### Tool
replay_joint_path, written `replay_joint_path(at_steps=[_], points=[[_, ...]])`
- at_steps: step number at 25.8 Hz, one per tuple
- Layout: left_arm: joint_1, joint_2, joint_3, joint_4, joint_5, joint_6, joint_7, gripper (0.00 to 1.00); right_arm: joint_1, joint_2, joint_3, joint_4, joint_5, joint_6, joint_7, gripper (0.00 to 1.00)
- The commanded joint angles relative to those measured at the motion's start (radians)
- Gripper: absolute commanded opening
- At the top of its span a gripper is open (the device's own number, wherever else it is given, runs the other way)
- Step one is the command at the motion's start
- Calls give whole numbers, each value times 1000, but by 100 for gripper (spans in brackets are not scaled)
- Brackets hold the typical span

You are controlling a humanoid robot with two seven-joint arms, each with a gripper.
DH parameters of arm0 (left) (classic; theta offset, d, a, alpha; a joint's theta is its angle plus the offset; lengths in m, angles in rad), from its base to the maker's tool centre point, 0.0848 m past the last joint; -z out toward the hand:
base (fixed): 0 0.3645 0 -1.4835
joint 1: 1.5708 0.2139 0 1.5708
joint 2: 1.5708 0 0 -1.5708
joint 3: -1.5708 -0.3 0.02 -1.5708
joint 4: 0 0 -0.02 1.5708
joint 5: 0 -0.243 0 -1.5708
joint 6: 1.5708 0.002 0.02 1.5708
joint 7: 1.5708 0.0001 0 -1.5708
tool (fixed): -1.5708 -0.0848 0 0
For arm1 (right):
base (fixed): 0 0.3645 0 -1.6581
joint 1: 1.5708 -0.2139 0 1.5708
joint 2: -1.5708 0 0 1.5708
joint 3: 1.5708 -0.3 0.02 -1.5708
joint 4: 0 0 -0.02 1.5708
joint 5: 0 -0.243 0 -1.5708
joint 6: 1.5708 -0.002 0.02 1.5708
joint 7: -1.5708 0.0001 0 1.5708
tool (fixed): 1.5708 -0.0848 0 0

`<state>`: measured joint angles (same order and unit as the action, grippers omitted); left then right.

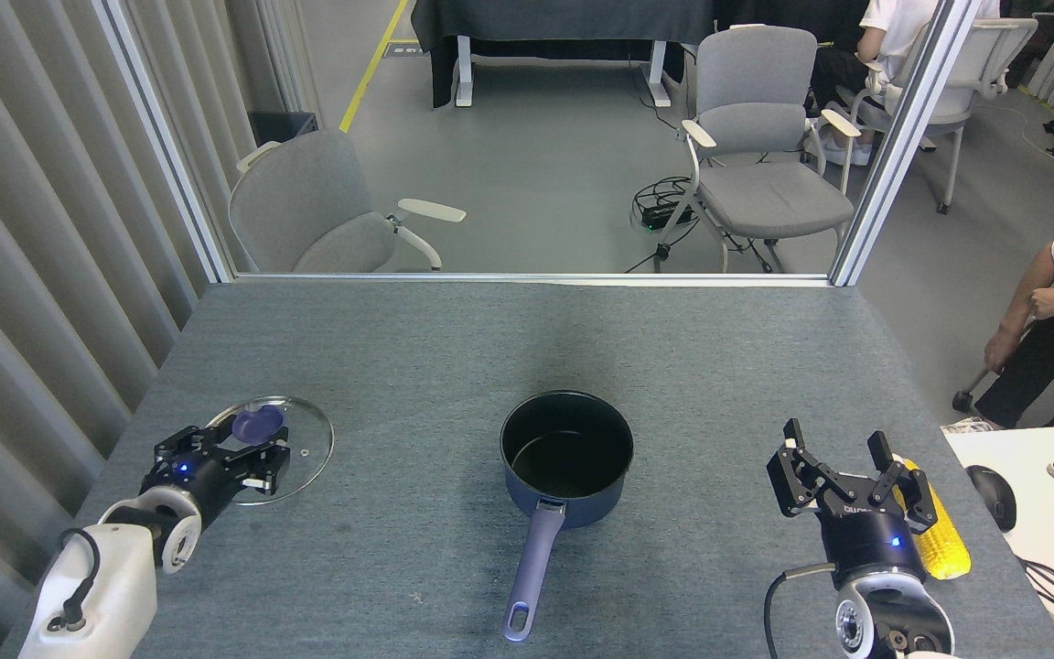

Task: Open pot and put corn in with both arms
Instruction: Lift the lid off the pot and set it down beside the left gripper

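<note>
Surface: grey felt-topped table (454, 339), glass partition behind, chairs beyond.
Pot: the pot (566, 458) stood uncovered at table centre, handle toward the robot, interior empty.
Lid: glass lid (273, 448) was held in the air near the left edge, well apart from the pot.
Left gripper (248, 462): clenched on the lid's knob.
Right gripper (843, 480): fingers spread, grasping nothing.
Corn: the corn (937, 540) lay just beside it, near the right edge.
Risk: a misaligned closure could roll the cob off the table.
</note>
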<state>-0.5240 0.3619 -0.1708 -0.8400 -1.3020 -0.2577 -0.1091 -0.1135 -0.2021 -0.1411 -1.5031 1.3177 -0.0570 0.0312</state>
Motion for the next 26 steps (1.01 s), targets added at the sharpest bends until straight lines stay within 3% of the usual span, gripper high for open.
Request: replay_joint_path(at_steps=[1,10,19,21,22,23,24,26], points=[[21,17,40,61,0,57,2,30,0,1,0,0,0,0,4,100],[7,40,43,214,0,110,5,31,0,1,0,0,0,0,4,100],[-5,65,45,256,3,114,5,34,0,1,0,1,0,0,4,100],[-2,63,43,251,1,112,-4,43,0,1,0,1,0,0,6,100],[2,63,43,245,1,107,-6,57,0,0,0,1,0,0,4,100],[2,63,43,236,0,107,5,81,0,0,0,1,0,0,4,100],[4,61,43,220,1,107,5,98,0,0,0,0,0,0,6,100],[24,63,43,154,3,95,5,98,0,0,0,0,0,0,4,100]])
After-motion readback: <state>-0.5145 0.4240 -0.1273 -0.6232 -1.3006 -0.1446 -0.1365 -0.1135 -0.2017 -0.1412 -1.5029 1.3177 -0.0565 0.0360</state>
